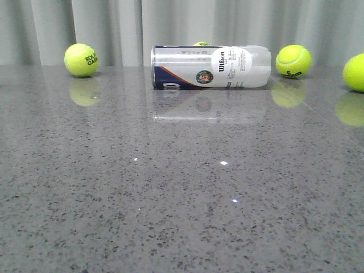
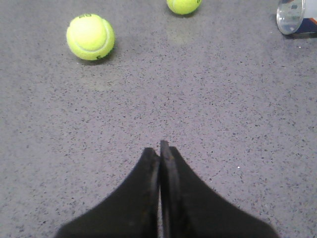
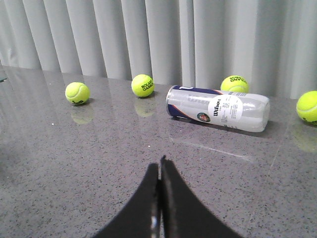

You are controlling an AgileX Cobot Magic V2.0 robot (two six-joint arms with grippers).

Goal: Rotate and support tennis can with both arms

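Clear-plastic tennis can [image 1: 210, 67] lies untouched on its side near your table's [image 1: 182, 199] far edge, left gripper [image 2: 161, 145] and right gripper [image 3: 161, 161] both closed, empty.

Lighting is even and moderately bright in all three views, with no hard shadows. The polished desk [image 1: 182, 216] acts as a mirror: the can [image 1: 210, 67] and the balls [image 1: 81, 60] cast blurred reflections directly beneath themselves, and three small specular points — overhead light — glint mid-desk in the front view. The can's clear end is nearly washed out. Focus is slightly soft throughout. Both pairs of fingers [image 2: 159, 153] render as featureless black silhouettes — no surface detail resolves.
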